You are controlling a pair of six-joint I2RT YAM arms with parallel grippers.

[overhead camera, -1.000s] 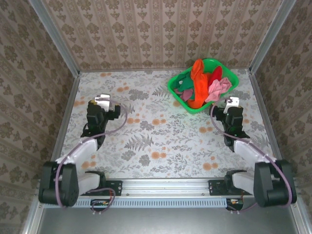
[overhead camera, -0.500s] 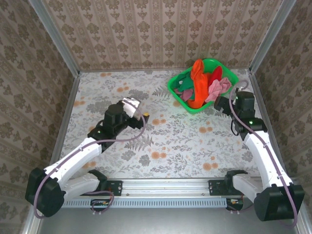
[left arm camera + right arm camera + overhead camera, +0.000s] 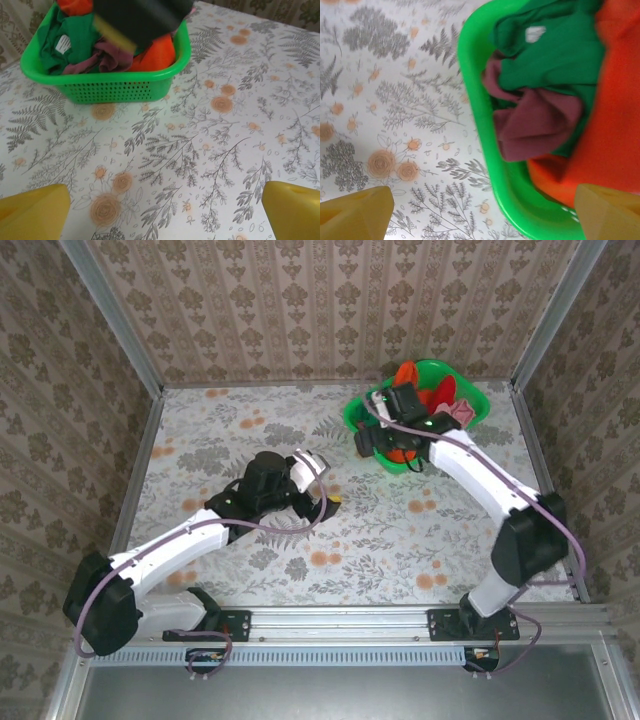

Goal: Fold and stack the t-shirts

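**Both grippers wide apart, all t-shirts heaped in the basket**

Seen from above, at the far right of the table: a green mesh basket with the t-shirts piled inside, none on the tabletop. Hard to sort from that height, with the right arm lying across the heap. Just a tuft of orange at the top, some red behind it, and a scrap of pink by the far-right rim.

Right gripper directly over the basket's left corner, holding nothing. Through the right wrist camera, two yellow fingertips cut off at the lower corners, far apart, with only basket rim and patterned tabletop between them. Beyond them, a green t-shirt with a white label, a maroon t-shirt bunched below it against the basket wall, and an orange t-shirt running off the right edge. All crumpled and slightly blurred, with sleeves and necklines impossible to pick out.

Left gripper at mid-table, well apart from the basket and pointed toward it. Through the left wrist camera, yellow fingertips likewise cropped at the bottom corners, spread wide and empty, with bare table between. Farther off, the basket's perforated wall, with green, maroon and orange cloth above the rim. Across the top of the heap, a dark blurred shape with a yellowish patch, too smeared to make out, hiding the rear of the pile.
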